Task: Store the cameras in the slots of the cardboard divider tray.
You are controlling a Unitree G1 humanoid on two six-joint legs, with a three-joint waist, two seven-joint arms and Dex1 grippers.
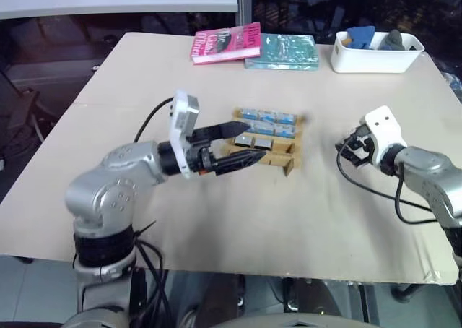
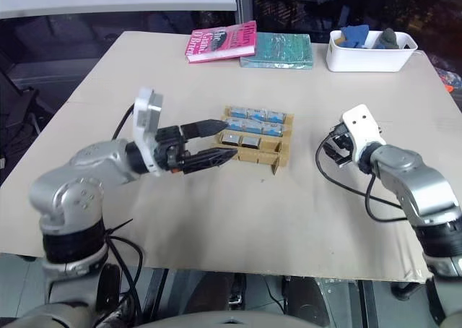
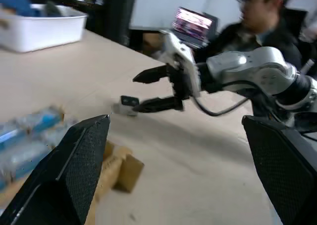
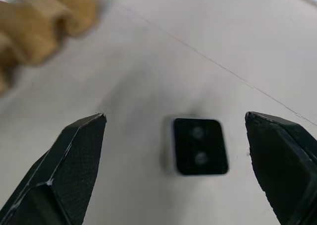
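Observation:
The cardboard divider tray (image 1: 290,162) sits mid-table with several bluish-grey cameras (image 1: 268,116) standing in its far rows. My left gripper (image 1: 254,141) hovers at the tray's left side, pointing right, open with nothing between its fingers. One loose camera (image 4: 199,145), white with a black lens face, lies on the bare table to the right of the tray. My right gripper (image 3: 136,92) is open just behind that camera (image 3: 127,102), fingers spread to either side and not touching it.
A white plastic bin (image 1: 375,57) holding blue and grey items stands at the far right corner. A pink book (image 1: 225,42) and a teal book (image 1: 281,51) lie at the far edge. A seated person (image 3: 257,17) with a laptop (image 3: 195,22) is beyond the table's right side.

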